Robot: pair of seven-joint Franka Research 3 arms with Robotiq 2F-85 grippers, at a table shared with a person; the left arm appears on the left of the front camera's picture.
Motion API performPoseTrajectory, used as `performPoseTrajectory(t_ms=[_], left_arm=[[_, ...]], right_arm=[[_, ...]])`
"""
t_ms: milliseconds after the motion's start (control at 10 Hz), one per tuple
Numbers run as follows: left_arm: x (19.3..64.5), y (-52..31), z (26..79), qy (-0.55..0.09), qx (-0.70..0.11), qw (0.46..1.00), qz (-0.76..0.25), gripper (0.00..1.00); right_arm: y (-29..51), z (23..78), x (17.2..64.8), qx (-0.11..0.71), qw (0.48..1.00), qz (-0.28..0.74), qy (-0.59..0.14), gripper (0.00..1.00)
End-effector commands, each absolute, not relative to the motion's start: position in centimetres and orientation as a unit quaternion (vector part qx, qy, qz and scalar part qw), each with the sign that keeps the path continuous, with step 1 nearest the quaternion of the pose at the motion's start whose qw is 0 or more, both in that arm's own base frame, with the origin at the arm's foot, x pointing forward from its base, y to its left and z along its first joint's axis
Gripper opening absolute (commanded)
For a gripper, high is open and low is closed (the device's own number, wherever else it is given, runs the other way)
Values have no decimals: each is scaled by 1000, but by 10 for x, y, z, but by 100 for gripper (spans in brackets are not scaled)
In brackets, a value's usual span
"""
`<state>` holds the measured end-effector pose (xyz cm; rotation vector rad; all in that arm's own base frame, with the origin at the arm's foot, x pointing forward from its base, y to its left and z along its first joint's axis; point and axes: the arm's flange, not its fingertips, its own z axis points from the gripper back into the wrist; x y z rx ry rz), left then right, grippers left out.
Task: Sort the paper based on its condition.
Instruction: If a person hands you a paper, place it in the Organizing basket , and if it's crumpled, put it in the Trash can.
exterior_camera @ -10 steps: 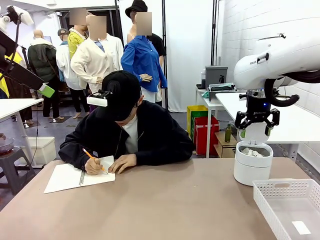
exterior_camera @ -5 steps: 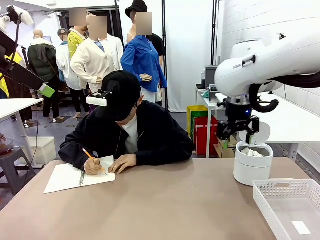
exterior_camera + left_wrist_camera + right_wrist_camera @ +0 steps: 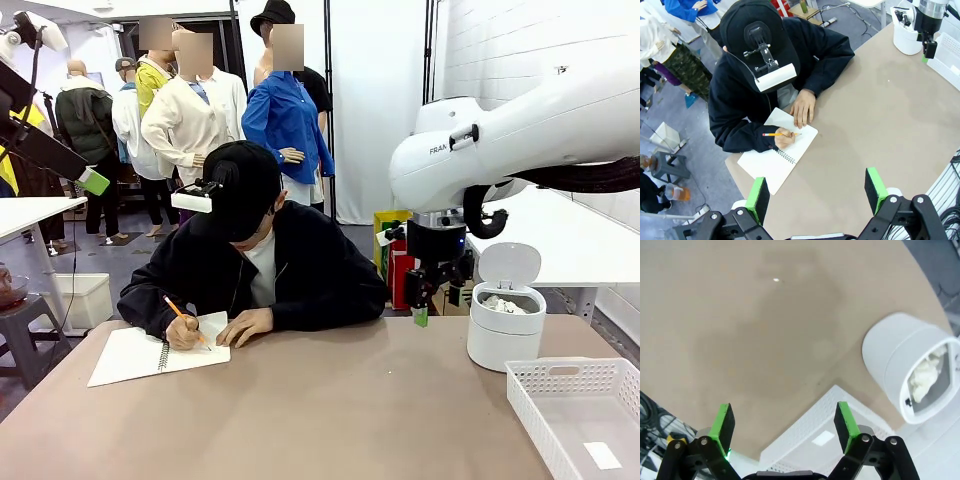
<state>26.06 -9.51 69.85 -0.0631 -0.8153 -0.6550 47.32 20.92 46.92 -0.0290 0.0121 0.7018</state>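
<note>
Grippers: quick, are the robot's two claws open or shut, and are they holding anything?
Left gripper: open, holding nothing.
Right gripper: open, holding nothing.

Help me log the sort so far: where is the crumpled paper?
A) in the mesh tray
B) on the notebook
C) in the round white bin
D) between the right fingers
C: the crumpled paper lies inside the open round white bin.
</note>
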Motion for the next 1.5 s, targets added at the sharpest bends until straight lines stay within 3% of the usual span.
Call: performPoseTrajectory(t_ms=[0, 200, 300, 1300, 1400], left_arm=[[260, -94, 699, -390, -30, 866, -312, 100], [260, -94, 699, -390, -30, 866, -312, 100], [260, -94, 699, -390, -30, 866, -312, 100], [260, -94, 699, -390, -30, 866, -312, 100], [260, -94, 699, -390, -30, 866, -312, 100]], right_arm=[[212, 468, 475, 18, 916, 401, -12, 100], [229, 456, 491, 2, 914, 405, 3, 100], [220, 470, 473, 1, 918, 396, -10, 100], [222, 472, 476, 2, 916, 401, -12, 100], [234, 478, 448, 45, 891, 450, -43, 100]])
